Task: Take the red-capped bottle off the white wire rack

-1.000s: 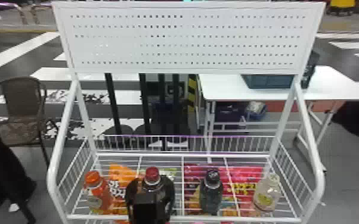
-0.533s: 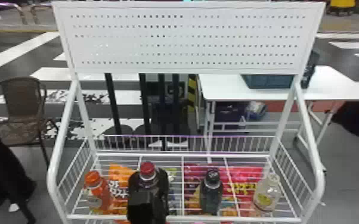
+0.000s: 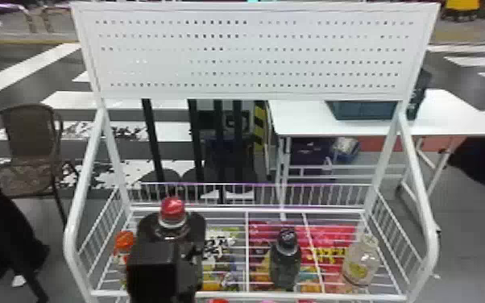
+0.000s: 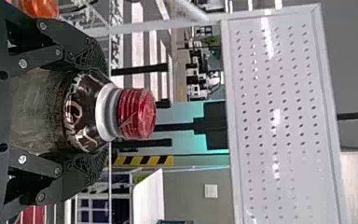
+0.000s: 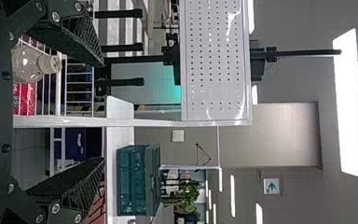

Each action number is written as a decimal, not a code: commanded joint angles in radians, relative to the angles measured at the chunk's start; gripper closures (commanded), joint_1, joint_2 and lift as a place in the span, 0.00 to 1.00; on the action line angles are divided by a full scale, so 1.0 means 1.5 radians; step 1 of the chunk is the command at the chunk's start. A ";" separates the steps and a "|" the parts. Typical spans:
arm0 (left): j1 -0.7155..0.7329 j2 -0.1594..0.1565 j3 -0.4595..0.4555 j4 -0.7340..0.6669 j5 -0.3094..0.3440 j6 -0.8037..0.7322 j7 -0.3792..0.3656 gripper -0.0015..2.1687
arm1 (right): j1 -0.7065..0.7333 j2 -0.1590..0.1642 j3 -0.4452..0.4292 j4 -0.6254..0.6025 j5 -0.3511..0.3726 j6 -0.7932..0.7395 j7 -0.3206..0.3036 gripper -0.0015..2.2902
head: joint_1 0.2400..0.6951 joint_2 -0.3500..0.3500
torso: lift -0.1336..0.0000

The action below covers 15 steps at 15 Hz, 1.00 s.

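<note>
In the head view, the left claw (image 3: 169,237) hides much of the red-capped bottle (image 3: 173,210).

Bottles (image 3: 285,264) stand in the rack (image 3: 69,237), a table (image 3: 451,115) behind.

Head view: from above, forward and down over white wire rack (image 3: 427,225). Left wrist view: sideways, close on red-capped bottle (image 4: 86,114), facing forward. Right wrist view: sideways, forward past clear bottle (image 5: 27,63). All share perforated panel (image 3: 294,42).
</note>
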<state>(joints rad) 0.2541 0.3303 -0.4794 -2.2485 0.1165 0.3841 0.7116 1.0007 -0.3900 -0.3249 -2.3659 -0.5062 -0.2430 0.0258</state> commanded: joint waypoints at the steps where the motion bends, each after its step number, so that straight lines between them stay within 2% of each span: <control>1: 0.073 0.023 0.063 -0.114 -0.031 0.054 -0.004 0.49 | 0.002 0.000 0.002 -0.001 0.000 0.000 0.000 0.08 | 0.57 0.50 | 1.00; 4: 0.151 0.026 0.158 -0.168 -0.031 0.042 -0.009 0.49 | 0.004 -0.001 0.005 -0.004 0.002 0.000 0.000 0.08 | 0.57 0.50 | 1.00; 8: 0.189 0.020 0.232 -0.142 -0.009 -0.007 -0.033 0.49 | 0.011 -0.003 0.005 -0.013 0.003 -0.002 0.000 0.08 | 0.57 0.50 | 1.00; 12: 0.203 0.017 0.251 -0.162 -0.003 -0.027 -0.061 0.49 | 0.015 0.000 0.003 -0.016 0.004 -0.002 0.000 0.08 | 0.57 0.50 | 1.00; 15: 0.206 0.017 0.255 -0.170 -0.005 -0.025 -0.062 0.49 | 0.016 0.001 0.004 -0.018 0.005 -0.002 0.000 0.08 | 0.57 0.50 | 1.00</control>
<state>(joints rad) 0.5598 0.3560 -0.0985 -2.4989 0.1114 0.3446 0.6177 1.0243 -0.3896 -0.3204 -2.3914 -0.4992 -0.2461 0.0261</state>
